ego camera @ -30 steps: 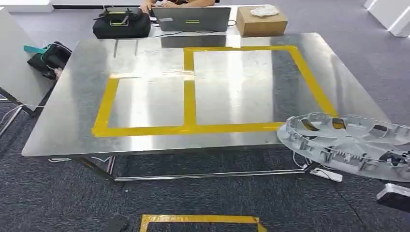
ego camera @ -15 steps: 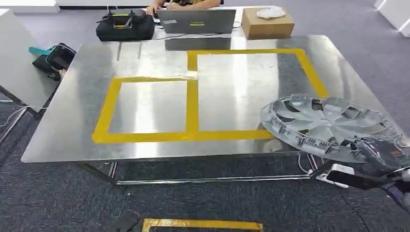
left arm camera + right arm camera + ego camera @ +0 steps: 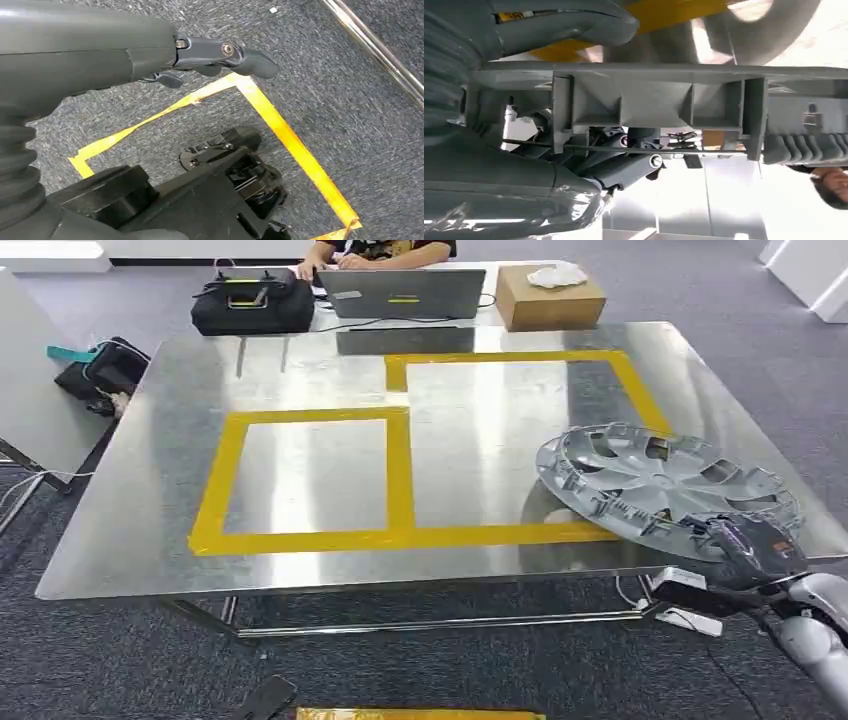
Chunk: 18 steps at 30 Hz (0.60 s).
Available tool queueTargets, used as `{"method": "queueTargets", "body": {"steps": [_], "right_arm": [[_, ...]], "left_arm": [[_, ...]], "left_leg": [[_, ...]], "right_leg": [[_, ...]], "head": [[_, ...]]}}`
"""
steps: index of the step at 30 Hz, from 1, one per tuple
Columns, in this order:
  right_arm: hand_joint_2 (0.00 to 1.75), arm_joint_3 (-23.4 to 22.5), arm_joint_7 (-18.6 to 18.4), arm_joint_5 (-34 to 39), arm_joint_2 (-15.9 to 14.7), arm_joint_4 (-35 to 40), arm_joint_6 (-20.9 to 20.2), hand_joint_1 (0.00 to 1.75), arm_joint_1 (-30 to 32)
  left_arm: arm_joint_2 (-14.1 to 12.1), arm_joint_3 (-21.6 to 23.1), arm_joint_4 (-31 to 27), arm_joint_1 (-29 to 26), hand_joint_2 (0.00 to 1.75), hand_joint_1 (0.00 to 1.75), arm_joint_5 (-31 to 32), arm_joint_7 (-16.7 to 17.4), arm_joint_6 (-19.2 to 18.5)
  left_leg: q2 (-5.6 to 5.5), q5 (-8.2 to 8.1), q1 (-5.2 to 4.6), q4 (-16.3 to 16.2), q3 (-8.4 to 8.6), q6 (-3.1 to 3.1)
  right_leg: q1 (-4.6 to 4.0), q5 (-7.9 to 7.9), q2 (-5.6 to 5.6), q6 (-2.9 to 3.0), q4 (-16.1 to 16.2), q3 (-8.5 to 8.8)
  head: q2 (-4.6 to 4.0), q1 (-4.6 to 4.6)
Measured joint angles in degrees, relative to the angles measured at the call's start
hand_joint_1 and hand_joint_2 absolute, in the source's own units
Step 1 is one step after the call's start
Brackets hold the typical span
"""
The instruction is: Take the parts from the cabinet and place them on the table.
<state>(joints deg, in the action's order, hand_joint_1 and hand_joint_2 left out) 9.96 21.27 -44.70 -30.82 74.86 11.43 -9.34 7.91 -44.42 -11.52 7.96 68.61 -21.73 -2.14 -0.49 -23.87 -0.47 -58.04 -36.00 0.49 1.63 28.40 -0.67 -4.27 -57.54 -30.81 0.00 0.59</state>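
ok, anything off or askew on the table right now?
The hubcap is tilted, inner side up, held by the right robot hand over the table's near right edge, across the yellow tape rather than inside a box. No damage visible.

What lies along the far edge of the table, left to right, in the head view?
Black bag → laptop → cardboard box; a person sits behind the laptop.
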Motion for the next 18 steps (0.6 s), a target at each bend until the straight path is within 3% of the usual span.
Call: {"method": "queueTargets", "body": {"steps": [2, 3, 5, 6, 7, 8, 9, 10, 11, 12, 15, 16, 17, 18], "right_arm": [[1.75, 0.6, 0.0, -0.7, 0.3, -0.4, -0.5, 1.75, -1.2], [1.75, 1.0, 0.0, -1.1, 0.4, -1.0, -0.8, 1.75, -2.1], [1.75, 1.8, -0.4, -1.8, 0.6, -2.3, -1.4, 1.75, -3.6], [1.75, 2.3, -0.5, -2.2, 0.7, -3.1, -1.5, 1.75, -4.1], [1.75, 2.8, -0.5, -2.5, 0.9, -3.9, -1.6, 1.75, -4.6], [1.75, 3.4, -0.6, -2.8, 0.9, -4.6, -1.7, 1.75, -5.2], [1.75, 3.8, -0.6, -3.1, 0.9, -5.2, -1.9, 1.75, -6.0], [1.75, 4.3, -0.7, -3.4, 0.9, -5.9, -2.1, 1.75, -6.8], [1.75, 4.9, -0.7, -4.0, 0.9, -6.5, -2.4, 1.75, -7.7], [1.75, 5.7, -0.9, -4.3, 0.9, -7.3, -2.5, 1.75, -8.8], [1.75, 7.6, -0.9, -5.5, 0.9, -9.1, -3.3, 1.75, -10.7], [1.75, 8.5, -0.8, -6.1, 1.0, -10.1, -3.6, 1.75, -11.7], [1.75, 9.3, -0.7, -6.7, 1.0, -11.0, -3.6, 1.75, -12.5], [1.75, 10.3, -0.5, -7.2, 1.1, -12.1, -3.6, 1.75, -13.5]], "left_arm": [[0.1, 0.7, 0.0, 0.1, 1.75, 0.00, 0.3, 0.1, -0.3], [0.1, 0.9, 0.0, 0.3, 1.75, 0.00, 0.5, 0.2, -0.3], [0.2, 1.2, 0.0, 0.6, 1.75, 0.00, 0.6, 0.6, -0.4], [0.2, 1.5, 0.0, 0.6, 1.75, 0.00, 0.6, 0.7, -0.4], [0.2, 1.7, 0.0, 0.6, 1.75, 0.00, 0.7, 0.7, -0.5], [0.2, 2.0, 0.0, 0.6, 1.75, 0.00, 0.7, 0.8, -0.6], [0.3, 2.2, 0.0, 0.7, 1.75, 0.00, 0.9, 0.9, -0.7], [0.3, 2.5, 0.0, 0.7, 1.75, 0.00, 1.1, 1.0, -0.8], [0.3, 2.6, 0.0, 0.8, 1.75, 0.00, 1.1, 1.2, -0.9], [0.4, 2.8, 0.0, 1.0, 1.75, 0.00, 1.1, 1.2, -1.0], [0.4, 3.6, 0.0, 1.1, 1.75, 0.00, 1.2, 1.6, -1.3], [0.4, 3.8, -0.1, 1.2, 1.75, 0.00, 1.3, 1.7, -1.3], [0.4, 4.0, -0.2, 1.3, 1.75, 0.00, 1.4, 1.9, -1.4], [0.5, 4.3, -0.2, 1.5, 1.75, 0.00, 1.6, 2.1, -1.4]], "left_leg": [[-0.02, -0.03, 0.47, 0.5, 0.77, 0.79], [-0.01, -0.24, 0.45, 0.5, 0.99, 1.15], [-0.01, -0.58, 0.26, 0.5, 1.27, 1.52], [-0.06, -0.81, 0.19, 0.5, 1.52, 1.63], [-0.16, -1.08, 0.13, 0.4, 1.86, 1.70], [-0.29, -1.39, 0.10, 0.4, 2.36, 1.66], [-0.35, -1.69, 0.09, 0.4, 2.88, 1.58], [-0.39, -2.04, 0.09, 0.4, 3.46, 1.42], [-0.40, -2.40, 0.07, 0.4, 3.84, 1.16], [-0.46, -2.70, -0.34, 0.3, 3.75, 0.74], [-0.53, -2.46, -0.01, 0.9, 3.82, 0.05], [-0.53, -2.70, -0.12, 0.9, 3.96, -0.30], [-0.43, -3.16, -0.07, 0.3, 3.86, -0.71], [-0.33, -4.84, -0.05, -2.7, 2.25, -1.12]], "right_leg": [[0.02, 0.77, 0.35, -0.40, -1.5, -0.61], [-0.02, 2.26, 0.38, -0.44, -4.8, -2.35], [-0.09, 5.97, 0.38, -0.59, -14.7, -8.02], [-0.12, 6.61, 0.38, -0.54, -18.4, -10.46], [-0.17, 5.69, 0.38, -0.44, -19.0, -11.56], [-0.23, 3.30, 0.37, -0.32, -16.8, -11.10], [-0.28, 0.25, 0.37, -0.10, -12.7, -9.59], [-0.35, -2.90, 0.37, 0.09, -7.3, -7.39], [-0.38, -5.03, 0.39, 0.28, -2.4, -5.39], [-0.69, -3.87, 0.28, 0.44, -1.1, -3.93], [-0.98, -3.96, 0.19, 1.31, -1.2, -4.37], [-0.67, -4.12, 0.16, 1.73, -0.8, -4.12], [-0.46, -4.19, 0.22, 1.94, -0.5, -3.85], [-0.35, -4.07, 0.29, 2.32, -0.5, -3.73]], "head": [[0.00, 0.30], [0.00, 0.50], [0.00, 0.48], [0.00, 0.52], [0.00, 0.55], [0.00, 0.52], [0.00, 0.55], [0.00, 0.55], [0.00, 0.55], [0.00, 0.50], [0.00, 0.42], [0.00, 0.41], [0.00, 0.44], [0.00, -0.16]]}}
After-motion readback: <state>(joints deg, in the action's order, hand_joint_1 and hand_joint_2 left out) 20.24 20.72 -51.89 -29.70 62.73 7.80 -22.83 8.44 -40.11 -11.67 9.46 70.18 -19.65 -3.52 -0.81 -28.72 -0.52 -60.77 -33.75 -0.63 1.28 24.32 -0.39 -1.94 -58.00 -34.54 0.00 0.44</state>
